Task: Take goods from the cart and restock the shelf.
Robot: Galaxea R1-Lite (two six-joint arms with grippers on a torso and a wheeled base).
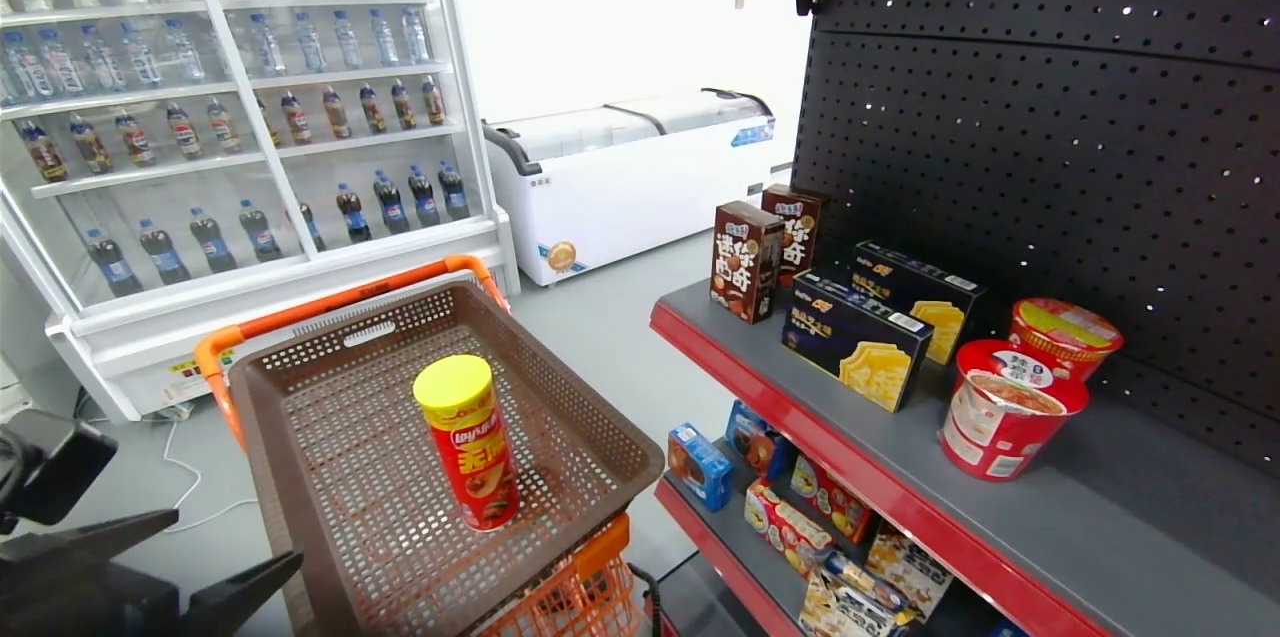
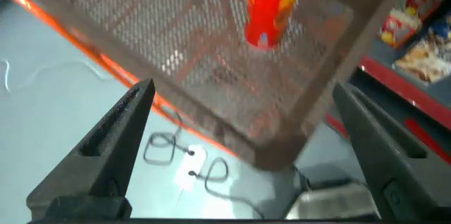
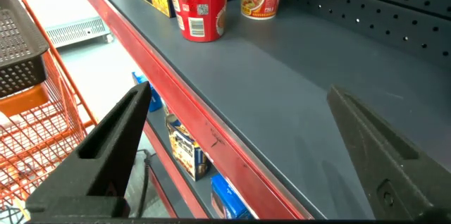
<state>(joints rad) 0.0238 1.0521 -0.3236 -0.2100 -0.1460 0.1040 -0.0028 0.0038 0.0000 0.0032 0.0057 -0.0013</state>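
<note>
L hand (image 2: 243,159) sits nearest the lens. Its black fingers are spread wide w/ nothing btw them, just off the near L corner of the brown perforated plastic basket (image 1: 585,392).

The red cylindrical crisp can w/ yellow lid (image 1: 468,447) stands upright inside that basket, approx mid-floor, touching no wall. The basket rests on top of an orange wire cart (image 1: 330,302), whose handle runs along the basket's far rim.

R hand (image 3: 239,157) has its fingers apart too, empty, over a bare stretch of the grey shelf board w/ red front edge (image 1: 1100,527), which runs just beside the basket on its R.

On that board:
- Two brown upright boxes (image 1: 745,262) stand about level w/ the basket's far rim.
- Two dark blue flat boxes (image 1: 860,342) lie next along.
- Two red noodle cups (image 1: 1005,407) stand level w/ the basket's middle, well to its R.

A black pegboard (image 1: 1050,117) backs the board. A lower shelf, below basket height, holds mixed snack packs (image 1: 790,517).

Beyond the basket's far rim are a glass-fronted drinks cooler (image 1: 230,97) and a white chest freezer (image 1: 630,177). A white cable (image 2: 183,164) lies on the grey floor to the L of the basket.
</note>
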